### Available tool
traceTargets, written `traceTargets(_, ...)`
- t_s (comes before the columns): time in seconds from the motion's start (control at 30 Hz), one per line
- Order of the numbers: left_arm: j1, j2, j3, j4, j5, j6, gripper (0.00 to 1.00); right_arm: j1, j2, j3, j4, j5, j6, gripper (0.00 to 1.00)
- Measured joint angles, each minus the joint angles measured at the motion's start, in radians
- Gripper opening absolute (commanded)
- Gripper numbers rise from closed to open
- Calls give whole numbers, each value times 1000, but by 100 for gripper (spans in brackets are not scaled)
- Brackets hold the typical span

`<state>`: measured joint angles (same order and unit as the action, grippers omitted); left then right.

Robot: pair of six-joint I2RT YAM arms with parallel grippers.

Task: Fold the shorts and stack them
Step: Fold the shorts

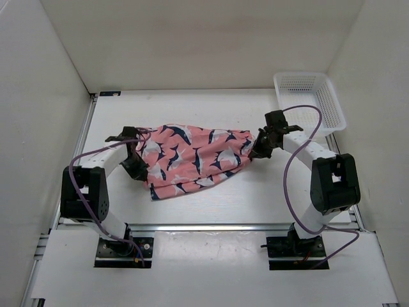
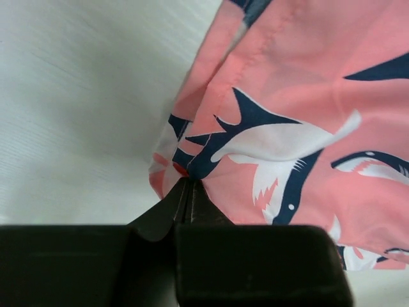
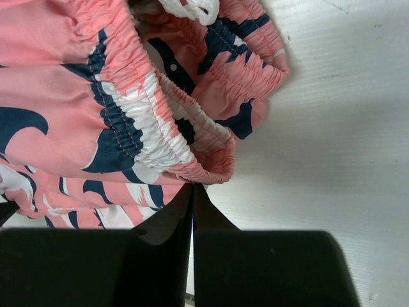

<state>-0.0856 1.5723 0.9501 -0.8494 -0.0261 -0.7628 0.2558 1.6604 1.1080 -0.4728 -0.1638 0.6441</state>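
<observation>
The shorts point(image 1: 192, 160), salmon-pink with navy-and-white shark shapes, lie spread across the middle of the table between both arms. My left gripper point(image 1: 136, 164) is at their left end. In the left wrist view its jaws point(image 2: 187, 181) are shut on a bunched hem corner of the shorts point(image 2: 300, 96). My right gripper point(image 1: 257, 151) is at their right end. In the right wrist view its tips point(image 3: 193, 186) are pressed together on the lower edge of the gathered elastic waistband of the shorts point(image 3: 121, 121).
A white mesh basket point(image 1: 311, 102) stands at the back right corner, just behind the right arm. White walls close in the table on the left, back and right. A metal rail point(image 1: 204, 226) runs along the near edge.
</observation>
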Motion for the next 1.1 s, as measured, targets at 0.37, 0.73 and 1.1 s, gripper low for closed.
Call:
traceTargets(0.37,5,-85,349,-161,4,56,10,-1,-1,251,-102,34,-14,0)
traceTargets(0.73,-59,-259,322,-180,63,77,10,-48,-24,341,-113,68,-47,0)
traceTargets(1.1,-155,-168,-107,-95,129,8,97,-74,133,141,-99,78,-71,47)
